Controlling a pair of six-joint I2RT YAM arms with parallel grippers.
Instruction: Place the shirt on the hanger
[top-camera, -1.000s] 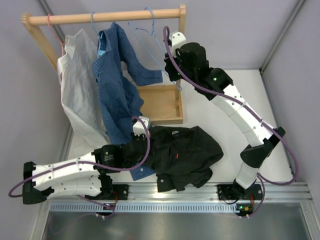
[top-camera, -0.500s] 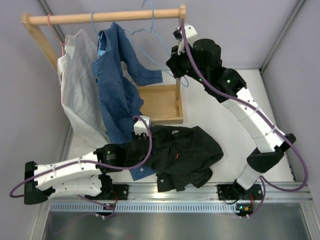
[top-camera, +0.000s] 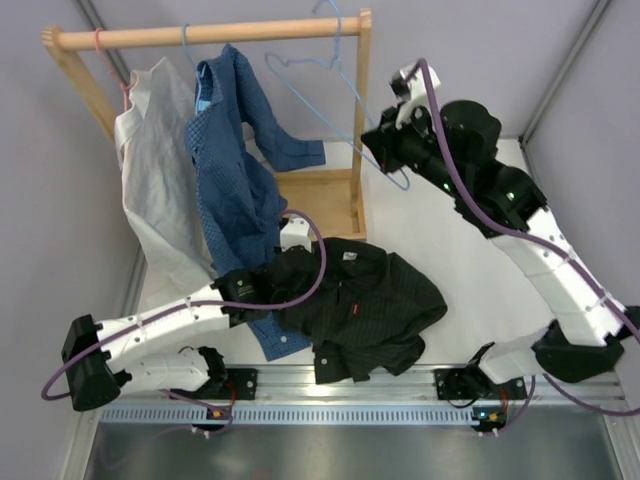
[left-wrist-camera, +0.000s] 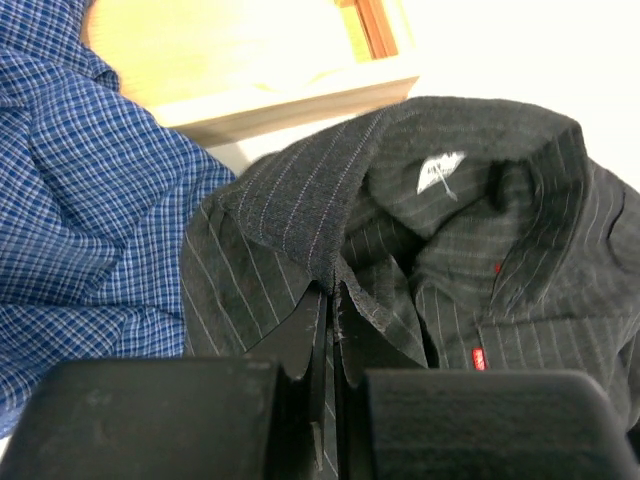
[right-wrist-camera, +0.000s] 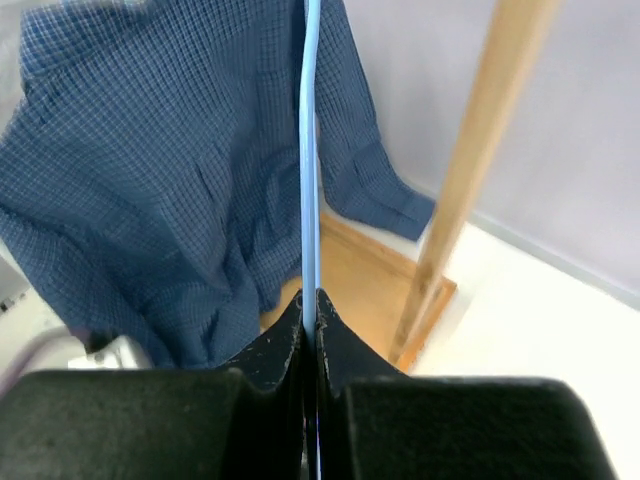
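Pinching the shirt (left-wrist-camera: 500, 250) by a fold at its collar, my left gripper (left-wrist-camera: 328, 300) has its two fingers pressed together on the black pinstriped cloth. Just past my fingertips the collar opens out, with a white label (left-wrist-camera: 441, 174) inside the neck. The rest of the shirt lies crumpled on the table (top-camera: 470, 270), near my arm bases, and its left edge overlaps the hem of the blue checked shirt (left-wrist-camera: 80, 200).

My right gripper (right-wrist-camera: 310, 305) is raised at the far side, its fingers closed tight on the thin wire of the hanger (right-wrist-camera: 310, 150). The light-blue wire runs straight up from between my fingertips. From above, the hanger's triangle slants from my gripper up toward the right end of the rail (top-camera: 200, 35) of the wooden rack; whether its hook rests on the rail I cannot tell. The rack's upright post (right-wrist-camera: 480, 170) stands just beside my gripper. Farther left on the rail hang the blue checked shirt and a pale grey shirt (top-camera: 150, 160).
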